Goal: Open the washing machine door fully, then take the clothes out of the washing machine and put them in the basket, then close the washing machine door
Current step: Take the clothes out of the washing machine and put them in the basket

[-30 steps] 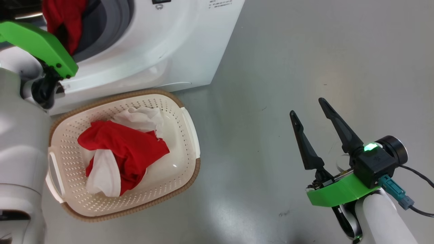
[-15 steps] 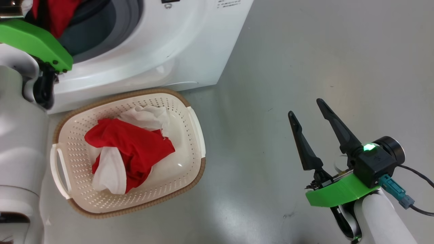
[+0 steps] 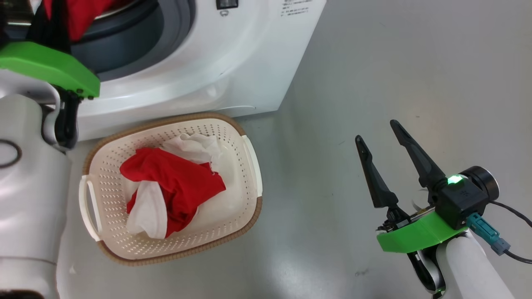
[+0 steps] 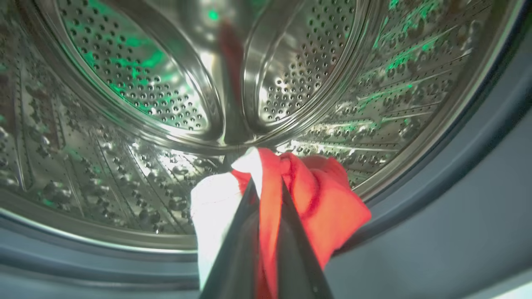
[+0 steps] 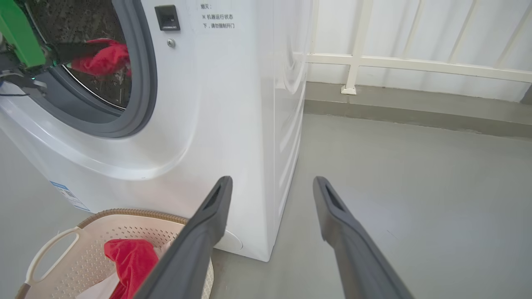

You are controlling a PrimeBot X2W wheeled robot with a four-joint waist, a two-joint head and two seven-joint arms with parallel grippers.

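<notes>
Grey floor point(image 3: 374, 62) lay all around the white washing machine point(image 3: 232, 62) in the head view. Right in front of the washing machine sat the basket point(image 3: 252, 166), close by so the trip from the drum would be short, I think. Some red and white clothes point(image 3: 178, 187) lay in it. Off to the right of the washing machine, the right hand point(image 3: 376, 131) hung over the floor. Its fingers were spread wide with nothing in them, likely to keep out of the way.

From the left wrist view, the left hand point(image 4: 268, 187) was inside the washing machine, in the shiny drum point(image 4: 124, 91). Its fingers were pressed together, pinching a red cloth point(image 4: 328, 203) with a white part, low down near the grey rubber ring point(image 4: 457, 199). That grip looked right for pulling it out.

From the right wrist view, the red cloth showed in the washing machine's round opening. A white railing point(image 5: 415, 64) stood behind the washing machine.
</notes>
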